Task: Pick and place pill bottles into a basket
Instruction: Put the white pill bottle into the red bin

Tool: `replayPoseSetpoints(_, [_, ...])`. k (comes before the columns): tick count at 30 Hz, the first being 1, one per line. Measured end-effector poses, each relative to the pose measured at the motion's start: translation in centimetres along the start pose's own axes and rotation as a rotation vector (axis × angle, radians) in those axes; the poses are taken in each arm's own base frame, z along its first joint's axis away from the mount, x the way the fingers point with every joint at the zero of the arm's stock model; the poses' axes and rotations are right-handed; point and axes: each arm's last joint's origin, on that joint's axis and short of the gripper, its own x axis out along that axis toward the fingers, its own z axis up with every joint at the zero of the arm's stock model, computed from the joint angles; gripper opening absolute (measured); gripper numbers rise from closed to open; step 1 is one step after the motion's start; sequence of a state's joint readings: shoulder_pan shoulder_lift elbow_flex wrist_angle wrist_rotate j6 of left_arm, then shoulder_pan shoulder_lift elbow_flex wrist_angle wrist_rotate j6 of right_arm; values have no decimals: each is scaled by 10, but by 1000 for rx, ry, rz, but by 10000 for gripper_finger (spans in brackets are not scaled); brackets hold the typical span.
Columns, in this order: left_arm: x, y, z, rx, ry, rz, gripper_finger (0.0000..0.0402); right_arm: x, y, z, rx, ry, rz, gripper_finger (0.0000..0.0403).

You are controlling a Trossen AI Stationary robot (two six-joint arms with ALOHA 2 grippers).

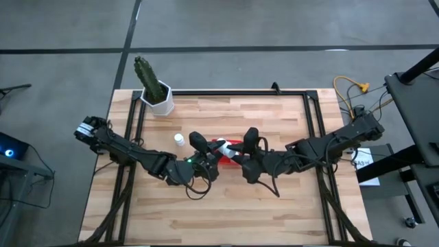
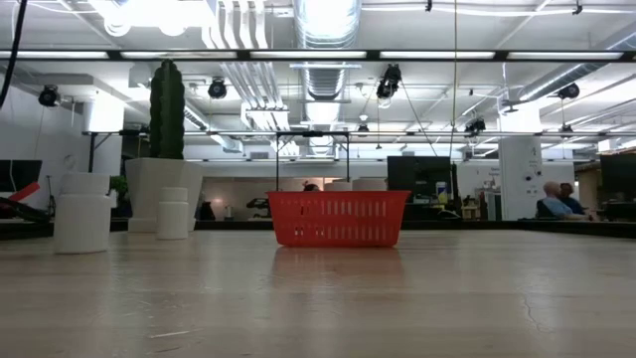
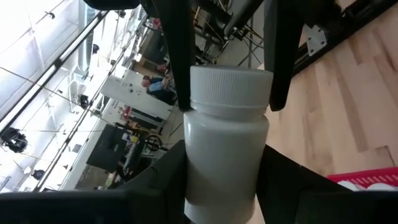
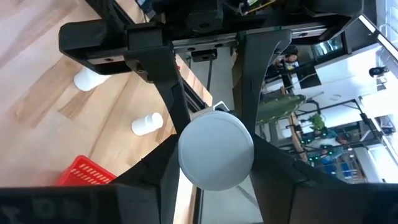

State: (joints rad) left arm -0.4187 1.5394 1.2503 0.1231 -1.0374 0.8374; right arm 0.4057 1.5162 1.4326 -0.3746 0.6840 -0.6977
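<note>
Both wrist views show what the high view also shows: one pill bottle clamped by the left gripper and right gripper fingers together, at frame centre above the basket.

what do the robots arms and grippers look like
Both arms are dark, nearly black, slim and jointed. The left arm has a pale grey fitting at its outer end and a small green light near the wrist. The right arm runs out to a dark boxy base. Black cables loop below both wrists. Each gripper has two flat dark fingers.
</note>
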Motion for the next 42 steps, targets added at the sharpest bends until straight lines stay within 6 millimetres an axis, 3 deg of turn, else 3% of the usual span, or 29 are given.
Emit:
replayPoseSetpoints(4, [0, 0, -1, -67, 22, 19, 155, -4, -4, 0, 26, -13, 5, 145])
replayPoseSetpoints(13, [-4, 9, -5, -156, 51, 59, 265, -15, -13, -2, 145, 22, 12, 145])
replayPoseSetpoints(17, [-8, 11, -6, -170, 49, 62, 293, -19, -16, -6, 191, 44, 7, 145])
replayPoseSetpoints(21, [-13, 13, -8, -222, 36, 60, 297, -20, -23, -16, 285, 83, 19, 145])
replayPoseSetpoints(30, [-28, 19, -35, -365, -54, 74, 292, 2, -41, -44, 576, 112, 226, 145])
replayPoseSetpoints(36, [-50, 35, -64, -588, -369, 43, 292, 14, -55, -64, 699, 130, 335, 145])
replayPoseSetpoints(42, [-68, 46, -103, -767, -548, -28, 292, 18, -60, -75, 737, 175, 364, 145])
